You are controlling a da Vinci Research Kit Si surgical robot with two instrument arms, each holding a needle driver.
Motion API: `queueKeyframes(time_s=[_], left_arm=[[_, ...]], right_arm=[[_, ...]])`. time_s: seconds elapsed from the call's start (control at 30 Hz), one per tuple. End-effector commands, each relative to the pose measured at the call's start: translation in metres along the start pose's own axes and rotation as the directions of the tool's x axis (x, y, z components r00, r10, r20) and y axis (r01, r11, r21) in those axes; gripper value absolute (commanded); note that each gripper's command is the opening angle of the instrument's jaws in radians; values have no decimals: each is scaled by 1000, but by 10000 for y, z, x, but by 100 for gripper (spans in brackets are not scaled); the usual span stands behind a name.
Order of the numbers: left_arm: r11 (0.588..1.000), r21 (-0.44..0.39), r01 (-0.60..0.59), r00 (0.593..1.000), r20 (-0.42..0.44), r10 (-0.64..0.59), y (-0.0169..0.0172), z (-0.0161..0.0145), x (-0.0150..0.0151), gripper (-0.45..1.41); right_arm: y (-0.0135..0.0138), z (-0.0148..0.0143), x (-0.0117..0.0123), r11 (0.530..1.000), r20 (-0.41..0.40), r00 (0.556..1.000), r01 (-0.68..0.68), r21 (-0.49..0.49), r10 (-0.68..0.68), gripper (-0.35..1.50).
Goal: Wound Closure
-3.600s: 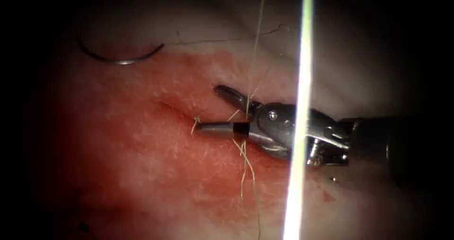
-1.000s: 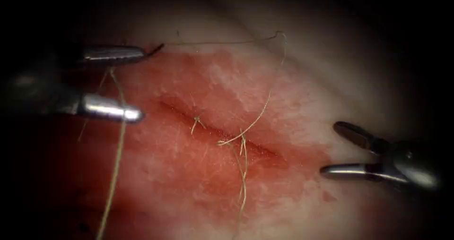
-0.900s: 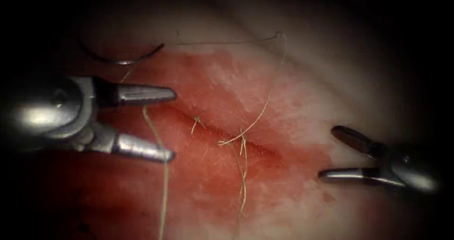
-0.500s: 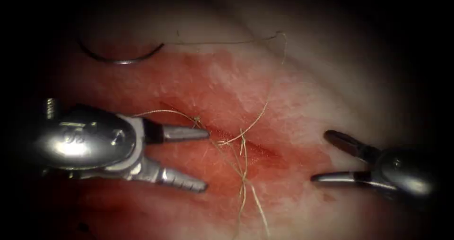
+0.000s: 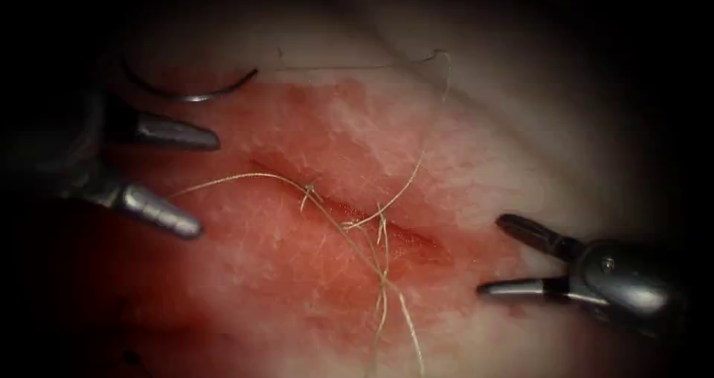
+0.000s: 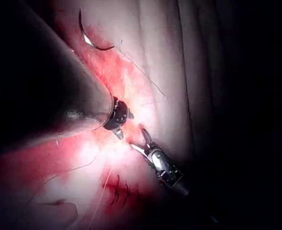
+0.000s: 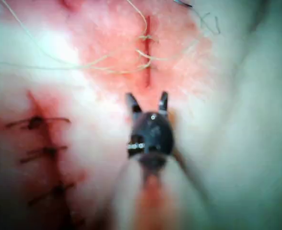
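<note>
Left tool: we log the left arm's steel needle driver point(image 5: 190, 181) over the tissue's left edge, jaws spread apart and gripping nothing; it also appears in the left wrist view point(image 6: 122, 124). It has pulled back leftward from the cut over the last half second.
Right tool: the right arm's steel needle driver point(image 5: 491, 257) sits at the right end of the cut, jaws parted and empty, likewise in its own wrist view point(image 7: 147, 104). We judge it is parked clear of the strands.
Needle: the thin dark curved needle point(image 5: 187, 93) lies loose on the surface near the tissue's far left corner, left of the cut, not in the tissue; neither tool holds it.
Thread: pale tan suture thread point(image 5: 349, 238) lies slack across the cut; one strand trails left toward the left tool, another arcs to the far edge, and ends hang toward the near edge.
Cut: the short dark slit point(image 5: 349, 214) runs diagonally mid-tissue, with thread crossing it.
Tissue: pale pork belly point(image 5: 520, 140), stained with red fluid point(image 5: 245, 274) around the cut.
Older stitches: dark stitches point(image 7: 45, 153) lie on a separate cut nearby.
</note>
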Motion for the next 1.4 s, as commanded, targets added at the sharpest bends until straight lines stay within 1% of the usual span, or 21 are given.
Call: queueKeyframes(time_s=[0.03,0.07,0.1,0.17,0.2,0.23,0.33,0.43,0.5,0.53,0.67,0.8,0.83,0.97,1.1,1.13,1.23,1.4], left_arm=[[1000,17,11,1000,-17,-11,-3,23,6,73],[999,36,36,998,-45,-35,-6,50,20,72],[998,45,41,998,-58,-38,-7,61,25,70],[996,63,58,995,-85,-53,-7,85,32,69],[996,75,57,995,-86,-50,-5,106,33,67],[995,80,53,995,-83,-46,-3,119,31,67],[997,74,38,999,-26,-36,1,149,22,67],[998,62,34,998,44,-37,4,181,11,67],[997,64,46,995,87,-51,7,212,-2,67],[996,69,50,994,97,-57,9,222,-7,66],[995,82,60,987,143,-71,14,250,-27,66],[993,89,73,977,193,-90,17,259,-44,66],[993,89,79,972,215,-96,19,258,-51,66],[993,85,87,967,231,-105,22,251,-61,64],[994,71,81,959,267,-97,24,234,-75,64],[993,85,76,958,271,-97,24,223,-81,64],[993,101,68,958,273,-93,26,207,-89,64],[992,111,63,957,275,-91,28,187,-104,64]], right_arm=[[-4,5,-4,1000,-1,1000,0,2,0,146],[-2,3,-4,1000,0,1000,6,1,-6,145],[-1,1,-4,1000,1,1000,12,-4,-12,143],[5,-5,-4,999,9,1000,24,-28,-24,141],[15,-16,-5,998,24,999,37,-53,-35,140],[20,-21,-6,997,32,999,43,-70,-41,140],[36,-39,-10,992,63,997,45,-114,-38,140],[47,-52,-13,988,74,997,37,-152,-26,140],[49,-54,-14,988,75,997,28,-155,-17,140],[49,-53,-14,988,75,997,30,-152,-18,140],[44,-48,-12,988,74,997,30,-148,-19,140],[40,-45,-11,989,72,997,28,-143,-18,140],[39,-43,-10,990,71,997,28,-141,-18,140],[38,-41,-10,989,71,997,28,-144,-17,140],[35,-38,-10,990,75,997,28,-139,-17,140],[33,-36,-10,991,76,997,27,-135,-17,140],[30,-32,-11,991,77,997,27,-131,-17,140],[30,-31,-11,991,79,997,27,-129,-17,141]])
